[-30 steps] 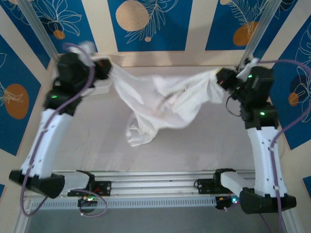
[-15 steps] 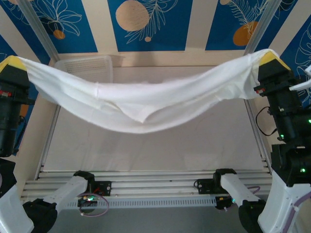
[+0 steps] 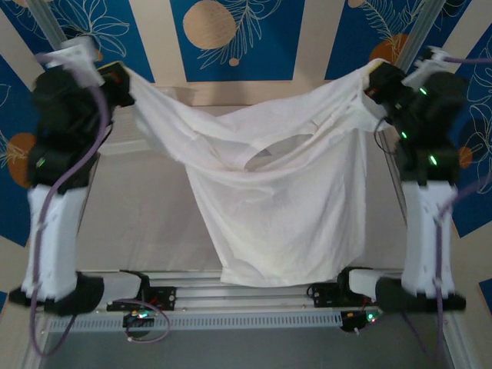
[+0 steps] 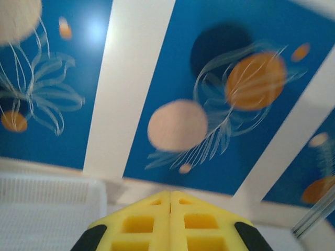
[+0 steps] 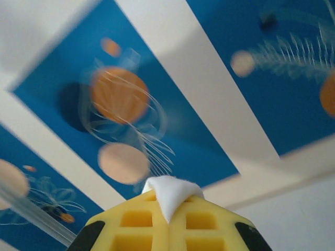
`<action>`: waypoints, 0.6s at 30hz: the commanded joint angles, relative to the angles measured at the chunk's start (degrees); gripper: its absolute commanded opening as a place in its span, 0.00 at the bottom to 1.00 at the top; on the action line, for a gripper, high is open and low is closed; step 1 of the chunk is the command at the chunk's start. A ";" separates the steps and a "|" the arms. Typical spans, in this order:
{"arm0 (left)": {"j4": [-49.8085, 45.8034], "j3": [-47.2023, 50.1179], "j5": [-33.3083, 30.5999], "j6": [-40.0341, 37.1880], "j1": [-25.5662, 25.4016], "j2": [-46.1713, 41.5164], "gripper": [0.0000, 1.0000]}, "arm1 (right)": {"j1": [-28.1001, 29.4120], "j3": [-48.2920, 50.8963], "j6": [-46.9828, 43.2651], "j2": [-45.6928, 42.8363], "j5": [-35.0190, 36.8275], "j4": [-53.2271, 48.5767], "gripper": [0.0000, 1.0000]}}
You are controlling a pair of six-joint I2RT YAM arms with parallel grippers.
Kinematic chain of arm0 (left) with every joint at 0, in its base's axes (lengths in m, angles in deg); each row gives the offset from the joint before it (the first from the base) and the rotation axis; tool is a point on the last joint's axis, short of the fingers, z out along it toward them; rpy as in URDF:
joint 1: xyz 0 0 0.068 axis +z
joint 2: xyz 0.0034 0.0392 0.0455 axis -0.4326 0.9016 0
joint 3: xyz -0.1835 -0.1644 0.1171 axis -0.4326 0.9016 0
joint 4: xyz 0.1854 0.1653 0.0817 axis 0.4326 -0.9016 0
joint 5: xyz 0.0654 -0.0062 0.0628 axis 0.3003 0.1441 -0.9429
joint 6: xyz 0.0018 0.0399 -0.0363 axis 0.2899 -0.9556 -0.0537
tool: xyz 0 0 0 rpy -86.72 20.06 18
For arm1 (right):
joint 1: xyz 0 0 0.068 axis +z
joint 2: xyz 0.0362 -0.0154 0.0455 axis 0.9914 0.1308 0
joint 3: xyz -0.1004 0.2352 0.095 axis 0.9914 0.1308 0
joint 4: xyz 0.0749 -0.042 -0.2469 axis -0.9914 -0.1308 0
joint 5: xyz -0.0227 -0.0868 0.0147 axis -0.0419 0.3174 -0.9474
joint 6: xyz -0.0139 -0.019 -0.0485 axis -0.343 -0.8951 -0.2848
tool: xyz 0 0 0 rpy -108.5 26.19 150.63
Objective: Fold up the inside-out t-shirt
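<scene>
**White t-shirt held up in the air between both arms**

The t-shirt [image 3: 284,215] hangs above the table [image 3: 146,215], stretched from the far left corner to the far right corner. Its upper edge sags in a shallow curve between the two arms. The neck opening [image 3: 269,151] sits just below that curve, a little right of the middle. The body of the shirt falls in one wrinkled sheet that lies more toward the right side. In the top view its hem [image 3: 280,278] crosses the metal rails [image 3: 192,288] along the near edge of the table.

The left fingers [image 4: 166,222] are pressed flat together, with no gap between the yellow pads. No cloth shows at their tips in the left wrist view. From above, though, the shirt's left end runs straight into them, so they are clamped on it.

The right fingers [image 5: 165,230] are closed too, and a small white tuft of the shirt pokes up from between their tips. From above, the shirt's right end gathers into tight folds where they pinch it.

A white mesh basket [image 4: 47,209] sits by the far left corner of the table. Behind it is the wall [image 3: 231,38], which has blue panels and cream stripes.
</scene>
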 commanded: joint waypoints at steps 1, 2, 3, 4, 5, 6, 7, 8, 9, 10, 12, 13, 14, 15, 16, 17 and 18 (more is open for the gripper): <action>0.63 1.12 6.16 5.00 4.34 10.45 0.00 | -1.41 2.09 3.00 10.21 -2.59 0.92 0.00; 1.14 0.39 7.76 6.85 5.65 14.64 0.00 | -1.56 1.60 3.49 14.17 -2.56 1.19 0.00; 1.44 -1.15 8.58 8.29 6.55 19.25 0.01 | -1.95 -0.07 3.73 18.51 -3.12 1.26 0.02; 1.59 -3.19 8.91 9.02 7.04 23.20 0.11 | -2.27 -2.48 3.41 22.48 -4.12 0.85 0.17; 1.94 -6.56 9.97 8.84 7.29 28.17 0.26 | -2.71 -6.90 2.98 27.54 -5.48 -1.05 0.37; 1.92 -10.43 11.31 8.25 7.30 32.70 0.43 | -3.09 -13.03 2.81 32.60 -7.06 -5.23 0.51; 1.17 -13.52 12.66 8.19 7.26 35.76 0.51 | -3.42 -18.69 2.46 36.61 -8.84 -9.87 0.57; 0.61 -16.56 14.55 7.95 7.30 38.14 0.58 | -3.56 -25.25 1.58 40.63 -10.86 -14.71 0.60; 0.88 -17.44 16.22 7.63 7.15 38.91 0.63 | -3.42 -29.77 0.20 42.96 -12.52 -18.16 0.61; 1.60 -16.80 16.78 7.23 6.98 38.36 0.65 | -3.07 -31.15 -0.95 43.56 -12.82 -19.41 0.62; 5.37 -10.74 17.18 6.23 6.53 33.78 0.67 | -2.36 -26.93 -2.37 40.48 -12.54 -17.20 0.65; 7.87 -6.92 17.89 6.05 6.39 31.12 0.69 | -2.33 -23.26 -2.34 38.24 -13.42 -14.74 0.66; 10.80 -1.90 19.36 6.03 6.18 27.58 0.70 | -2.33 -18.31 -2.04 35.19 -15.11 -12.00 0.66; 13.44 3.28 20.83 5.63 5.72 23.76 0.70 | -2.33 -13.44 -1.41 32.16 -16.18 -10.05 0.66; 15.34 7.36 21.82 4.61 4.76 20.51 0.70 | -2.30 -9.59 -0.84 29.52 -16.73 -8.79 0.66; 16.85 12.25 22.34 2.57 3.15 16.52 0.70 | -2.01 -4.41 -0.23 26.09 -17.11 -7.35 0.66; 17.52 16.73 22.22 -0.27 0.89 12.71 0.70 | -1.55 1.04 0.25 22.46 -17.17 -5.90 0.66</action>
